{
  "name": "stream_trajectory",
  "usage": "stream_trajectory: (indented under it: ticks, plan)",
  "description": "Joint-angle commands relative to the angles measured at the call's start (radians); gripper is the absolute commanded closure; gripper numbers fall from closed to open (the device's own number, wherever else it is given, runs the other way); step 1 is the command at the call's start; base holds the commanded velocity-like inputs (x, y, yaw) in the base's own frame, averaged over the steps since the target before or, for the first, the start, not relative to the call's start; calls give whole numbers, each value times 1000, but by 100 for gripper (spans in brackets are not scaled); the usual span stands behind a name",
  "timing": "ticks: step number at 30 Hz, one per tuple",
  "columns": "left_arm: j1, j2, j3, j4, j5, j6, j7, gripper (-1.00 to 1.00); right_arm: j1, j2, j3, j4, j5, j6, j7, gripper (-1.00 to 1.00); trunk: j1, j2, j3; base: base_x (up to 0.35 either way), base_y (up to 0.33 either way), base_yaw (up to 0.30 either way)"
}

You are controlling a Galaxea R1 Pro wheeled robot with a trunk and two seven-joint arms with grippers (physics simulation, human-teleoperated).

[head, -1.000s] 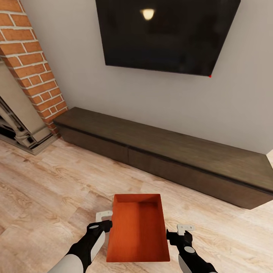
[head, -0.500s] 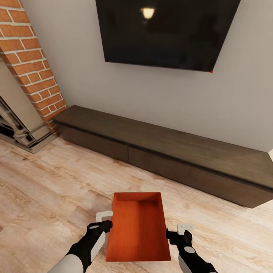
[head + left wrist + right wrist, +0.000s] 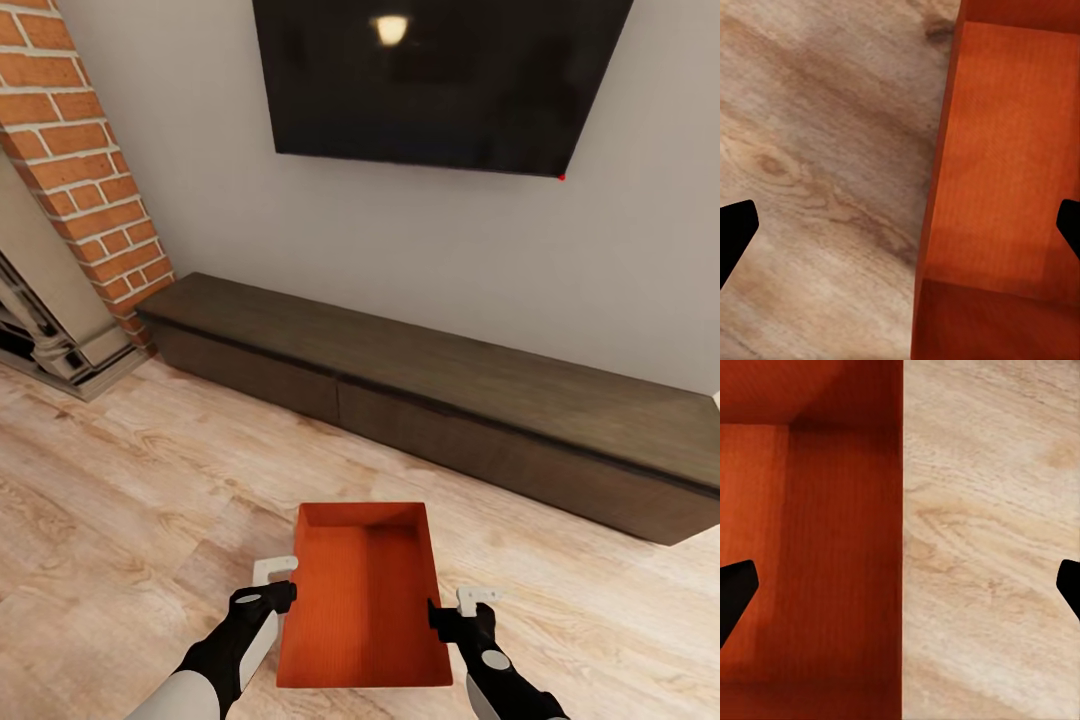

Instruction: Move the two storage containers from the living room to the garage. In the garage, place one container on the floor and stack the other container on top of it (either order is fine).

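One orange-red ribbed storage container (image 3: 365,600) lies open-topped low over the light wood floor, between my two arms; whether it touches the planks I cannot tell. My left gripper (image 3: 283,590) straddles its left wall, open, with the black fingertips far apart in the left wrist view (image 3: 900,232) and the container (image 3: 1005,150) wall midway between them. My right gripper (image 3: 455,608) straddles the right wall the same way, open (image 3: 900,592), one finger over the container's inside (image 3: 817,547). The second container is out of view.
This is the living room: a black wall TV (image 3: 440,80) hangs above a long low dark wood cabinet (image 3: 450,390) straight ahead. The red brick fireplace (image 3: 90,190) stands at the left. Light wood plank floor (image 3: 120,500) spreads left and right of the container.
The whole picture has slid slightly upward, so the camera moved. My right gripper has shifted a little inward, closer against the container's right wall. The left gripper holds its place.
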Motion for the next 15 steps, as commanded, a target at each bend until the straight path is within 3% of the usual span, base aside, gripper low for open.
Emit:
stream_trajectory:
  ticks: [1, 15]
  plan:
    - [0, 0, -1, -2, 10, 4, 5, -100, -1, 0, 3, 1, 4, -2, -7, -100, 4, -8, -4, 0, 0, 0]
    - [0, 0, -1, -2, 10, 4, 5, -100, -1, 0, -2, 1, -6, -2, -9, -100, 57, -106, -48, 0, 0, 0]
